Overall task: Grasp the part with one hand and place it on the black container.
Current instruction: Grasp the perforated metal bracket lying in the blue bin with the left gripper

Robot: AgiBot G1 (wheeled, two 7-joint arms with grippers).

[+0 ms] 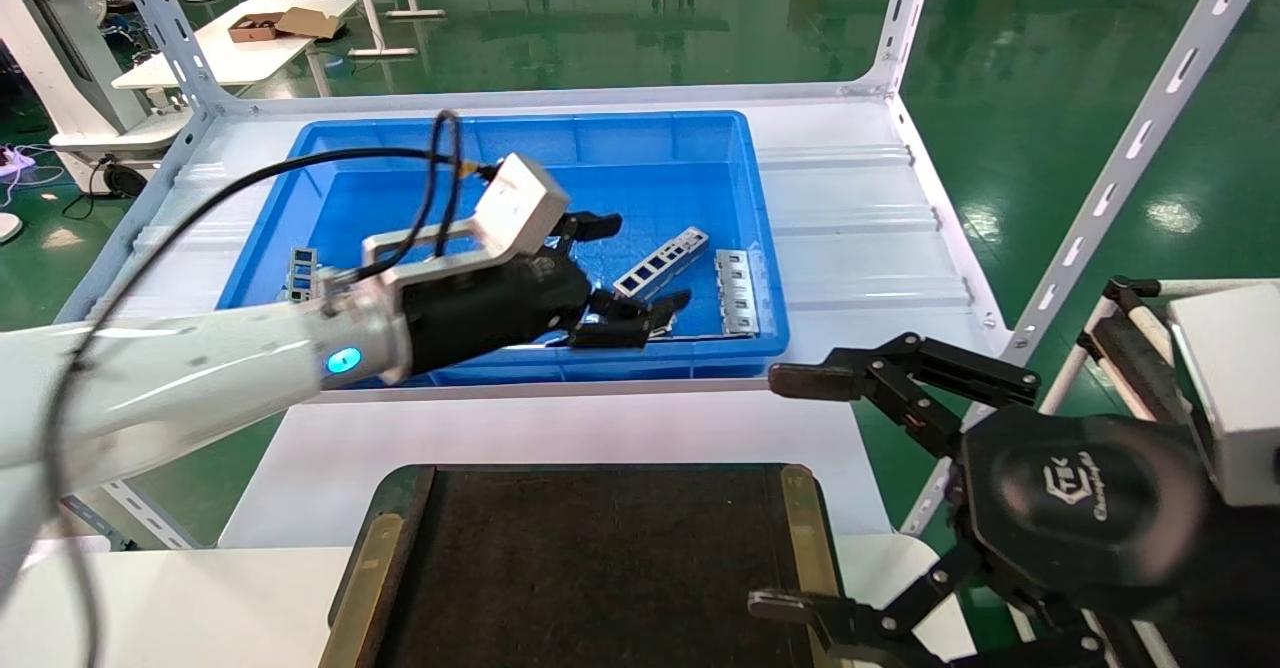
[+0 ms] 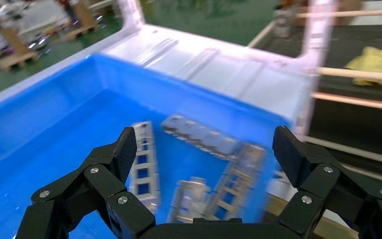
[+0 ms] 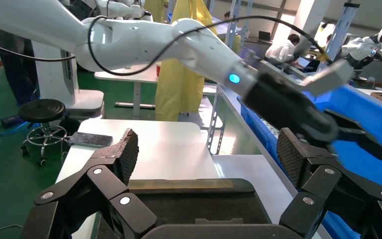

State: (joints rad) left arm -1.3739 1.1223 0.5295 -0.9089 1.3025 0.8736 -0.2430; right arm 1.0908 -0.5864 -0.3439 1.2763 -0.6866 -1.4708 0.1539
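Note:
The part (image 1: 672,254), a slim silvery strip with a row of rectangular cutouts, lies on the floor of the blue bin (image 1: 520,143). My left gripper (image 1: 640,260) is open and empty inside the bin, its fingers either side of the strip's near end. In the left wrist view my left gripper (image 2: 206,149) hangs open above several slotted metal pieces, one a slim strip (image 2: 143,164). The black container (image 1: 590,568) lies in front of the bin, with brass-olive side edges. My right gripper (image 1: 800,493) is open and empty just beyond its right edge.
A wider slotted plate (image 1: 737,293) lies by the bin's right wall and another piece (image 1: 300,273) at its left wall. White rack posts (image 1: 1130,153) rise around the shelf. In the right wrist view the open right gripper (image 3: 209,149) overlooks the container (image 3: 199,206).

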